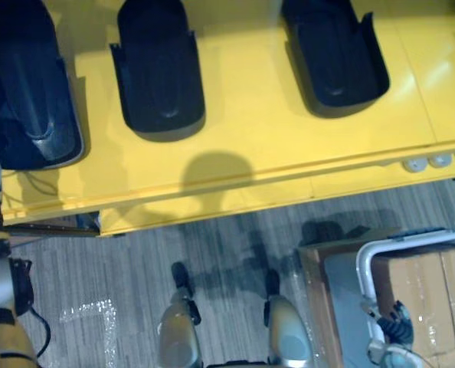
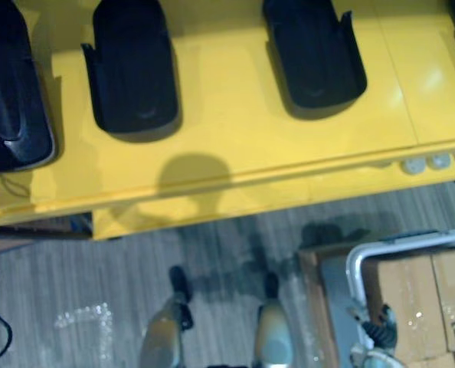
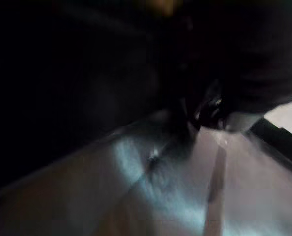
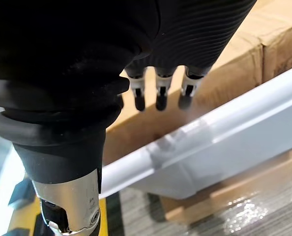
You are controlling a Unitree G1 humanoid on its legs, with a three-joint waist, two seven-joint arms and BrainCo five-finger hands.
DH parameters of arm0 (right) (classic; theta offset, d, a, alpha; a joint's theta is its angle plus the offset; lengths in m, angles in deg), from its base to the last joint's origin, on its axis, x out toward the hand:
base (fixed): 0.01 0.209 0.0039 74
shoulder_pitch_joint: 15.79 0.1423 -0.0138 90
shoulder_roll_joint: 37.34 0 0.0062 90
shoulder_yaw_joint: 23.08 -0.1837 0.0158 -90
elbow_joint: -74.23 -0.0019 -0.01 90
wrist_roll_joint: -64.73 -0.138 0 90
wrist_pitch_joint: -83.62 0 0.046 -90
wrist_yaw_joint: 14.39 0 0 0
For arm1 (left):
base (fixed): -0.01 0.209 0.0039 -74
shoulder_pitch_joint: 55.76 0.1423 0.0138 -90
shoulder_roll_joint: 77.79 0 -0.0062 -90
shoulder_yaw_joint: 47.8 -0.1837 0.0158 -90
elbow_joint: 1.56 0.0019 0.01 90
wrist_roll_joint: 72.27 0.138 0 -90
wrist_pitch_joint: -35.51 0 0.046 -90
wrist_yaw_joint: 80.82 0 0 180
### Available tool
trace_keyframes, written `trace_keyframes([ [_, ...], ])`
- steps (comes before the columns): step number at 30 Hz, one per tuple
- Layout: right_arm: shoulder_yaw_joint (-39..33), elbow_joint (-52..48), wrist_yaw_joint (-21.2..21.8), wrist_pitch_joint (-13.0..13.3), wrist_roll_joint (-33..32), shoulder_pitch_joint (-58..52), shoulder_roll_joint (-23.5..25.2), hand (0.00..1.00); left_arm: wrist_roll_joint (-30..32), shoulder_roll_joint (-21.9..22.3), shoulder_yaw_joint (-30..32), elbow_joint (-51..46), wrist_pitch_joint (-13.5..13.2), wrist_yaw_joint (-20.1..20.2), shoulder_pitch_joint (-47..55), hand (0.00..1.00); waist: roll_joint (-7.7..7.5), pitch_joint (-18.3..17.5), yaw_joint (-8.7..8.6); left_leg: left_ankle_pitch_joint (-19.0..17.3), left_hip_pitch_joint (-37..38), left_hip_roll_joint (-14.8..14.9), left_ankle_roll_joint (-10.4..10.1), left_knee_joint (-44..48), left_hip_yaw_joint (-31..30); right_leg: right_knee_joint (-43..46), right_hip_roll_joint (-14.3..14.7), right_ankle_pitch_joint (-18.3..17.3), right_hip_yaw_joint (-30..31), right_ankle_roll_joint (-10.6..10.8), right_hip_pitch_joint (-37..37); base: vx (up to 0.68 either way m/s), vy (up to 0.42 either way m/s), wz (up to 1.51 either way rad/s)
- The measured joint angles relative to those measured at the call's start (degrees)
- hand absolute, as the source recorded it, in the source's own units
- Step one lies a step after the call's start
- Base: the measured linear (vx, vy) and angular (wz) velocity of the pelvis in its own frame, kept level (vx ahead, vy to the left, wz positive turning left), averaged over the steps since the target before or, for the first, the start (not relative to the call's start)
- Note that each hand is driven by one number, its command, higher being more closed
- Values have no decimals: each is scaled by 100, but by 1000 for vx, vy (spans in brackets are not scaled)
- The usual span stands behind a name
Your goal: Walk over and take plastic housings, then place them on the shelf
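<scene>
Left hand [image 3: 244, 59]: at the far left end of the shelf, up against the left housing; its wrist view was dark, and whether its fingers were spread or closed on the housing could not be told.
Left housing [image 1: 28, 92]: a black plastic shell with a glossy grey sheen along its lower rim, over the left end of the shelf; it was being held up in the left hand.
Middle housing [image 1: 158, 73]: a black shell that lay open side up on the shelf, apart from the left one, its rounded end toward the robot.
Right housing [image 1: 335, 54]: a like black shell that lay on the shelf, well apart from the middle one, slightly turned.
Yellow shelf [image 1: 258, 130]: a flat yellow surface that ran across the upper part of the head views, with two small white discs [image 1: 428, 162] near its front edge at the right.
Floor [image 1: 135, 261]: grey wood-grain planks below the shelf's front edge.
White plastic bin [image 1: 381, 249]: a white rim with a solid side wall at the lower right, beside the boxes.
Cardboard boxes [image 1: 423, 295]: brown, taped, within the white bin.
Right hand [image 4: 160, 91]: it hung low at the right over a cardboard box, close to the white rim; its fingers were relaxed and held nothing.
</scene>
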Motion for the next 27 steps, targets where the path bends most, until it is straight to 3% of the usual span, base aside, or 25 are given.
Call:
trace_keyframes([
  [5, -4, 6, -3, 0, -1, 2, 1, 0, -2, -5, 7, 114, 241, -77, 2, 0, -70, 63, 11, 1, -30, 0, 1, 4, 5, 53, 0, -1, 6, 0, -64, 0, 0, 0],
  [8, -4, 9, -3, 1, -1, 6, 3, 0, -4, -7, 21, 115, 415, -367, 2, 0, -81, 70, 5, 1, -50, 0, 1, 12, -2, 57, 0, -1, 4, 1, -80, 0, 0, 0],
  [13, -1, 8, -14, 29, 0, 38, 7, 0, -103, -7, 112, 108, 796, -1355, 17, 0, -80, 71, -3, 1, -50, 0, 1, 15, -7, 57, 0, -1, 3, 1, -80, 0, 0, 0],
  [15, 4, 21, -43, 28, 2, 37, 24, 0, -412, -6, 375, 87, 838, -2237, 47, 0, -79, 71, -2, 1, -49, 0, 1, 15, -10, 57, 0, -1, 2, 1, -79, 0, 0, 0],
  [16, 8, 18, -48, 29, 2, 37, 35, 0, -534, -7, 461, 75, 831, -2469, 46, 0, -79, 71, -2, 1, -48, 0, 1, 15, -13, 57, 0, -1, 2, 1, -78, 0, 0, 0],
  [17, 13, 24, -88, 29, 2, 37, 68, 0, -901, -7, 560, 25, 751, -3145, 45, 0, -79, 71, -2, 1, -38, -2, 1, 13, -15, 58, -1, -1, 1, 1, -69, 0, 0, 0],
  [20, 27, 30, -157, 39, 3, 34, 154, 0, -1261, -10, 702, -69, 388, -4068, 6, 0, -78, 71, -3, 3, 10, -8, 2, -8, -27, 52, -1, -2, -9, 1, -18, 1, -1, 1],
  [22, 133, 67, -201, 48, 8, 27, 215, 0, -1255, -46, 703, -234, -198, -4826, -226, 0, -78, 71, -4, 8, 102, -15, -3, -40, -63, 39, -1, -4, -38, 0, 89, 7, -1, 5],
  [25, 197, 79, -263, 127, 11, 31, 303, 0, -1239, -84, 690, -698, -900, -5496, -465, 0, -51, 57, -9, 46, 339, -51, -17, -175, -81, -7, -15, -26, -86, -6, 304, 5, 0, 1],
  [27, 216, 96, -264, 171, 13, 31, 320, 0, -1198, -103, 644, -1128, -1272, -5693, -450, 0, 16, -2, -34, 135, 460, -78, -21, -355, -130, -99, -17, -26, -170, -6, 438, 28, -3, 14],
])
